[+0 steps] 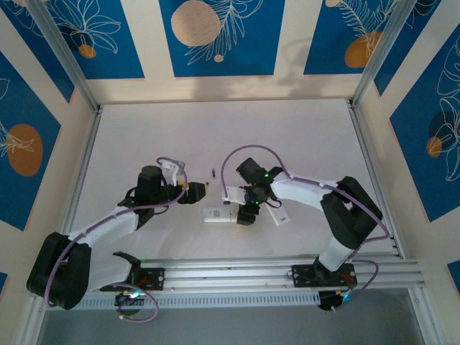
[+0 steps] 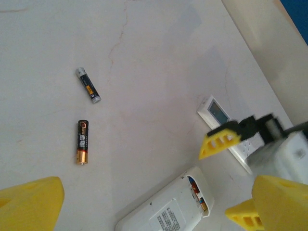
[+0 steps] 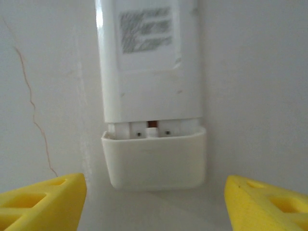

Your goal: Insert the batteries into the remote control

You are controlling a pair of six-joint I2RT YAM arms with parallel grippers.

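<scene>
The white remote control [image 3: 150,72] lies back up on the table, its label facing me. A narrow gap near its end [image 3: 153,129] shows the contacts. My right gripper [image 3: 154,207] is open, one yellow finger on each side of that end, touching nothing. In the left wrist view the remote control [image 2: 163,214] shows an open slot with orange-ended cells [image 2: 199,192] inside. Two loose batteries [image 2: 88,85] [image 2: 82,142] lie to the left of it. My left gripper [image 2: 154,211] hangs open above the table. From above, the left gripper [image 1: 195,191] and right gripper [image 1: 244,213] flank the remote control [image 1: 214,215].
A second white device with a small display [image 2: 219,113] lies just beyond the right gripper, also seen from above as a white device [image 1: 282,215]. A loose battery [image 1: 213,173] lies behind the remote. The metal rail [image 1: 237,273] runs along the near edge.
</scene>
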